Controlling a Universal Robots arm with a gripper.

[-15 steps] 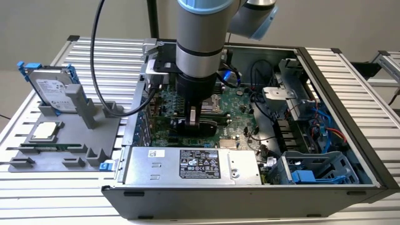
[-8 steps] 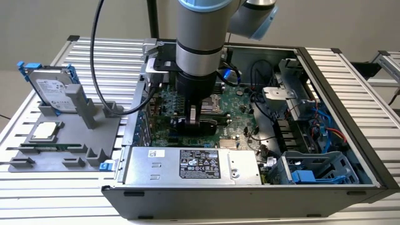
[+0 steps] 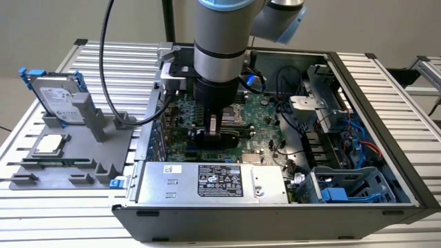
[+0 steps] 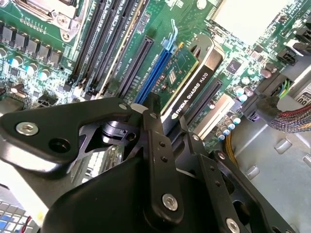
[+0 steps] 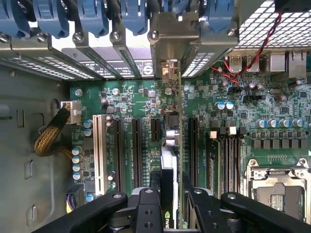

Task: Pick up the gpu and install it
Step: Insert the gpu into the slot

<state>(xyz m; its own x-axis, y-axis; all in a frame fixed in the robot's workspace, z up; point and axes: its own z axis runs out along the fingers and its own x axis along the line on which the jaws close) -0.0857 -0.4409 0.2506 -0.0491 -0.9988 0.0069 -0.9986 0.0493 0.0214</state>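
The gpu (image 4: 190,80) stands on edge over the motherboard (image 5: 131,104), a green card with a black cooler block on one face. In the first wrist view the gpu (image 5: 171,145) shows edge-on among the long black expansion slots, its silver bracket (image 5: 167,36) against the case's rear wall. My gripper (image 4: 170,119) is shut on the card's upper edge, one black finger on each face, as the first wrist view's gripper (image 5: 172,196) confirms. In the exterior view my gripper (image 3: 215,135) reaches straight down into the open case. Whether the card sits fully in its slot I cannot tell.
Blue slot latches (image 5: 92,17) line the rear wall. A CPU socket (image 5: 277,194) and a braided cable (image 5: 48,138) flank the slots. The power supply (image 3: 210,182) and drive cage (image 3: 344,188) fill the case front. Outside, a grey fixture (image 3: 76,150) holds a hard drive (image 3: 59,98).
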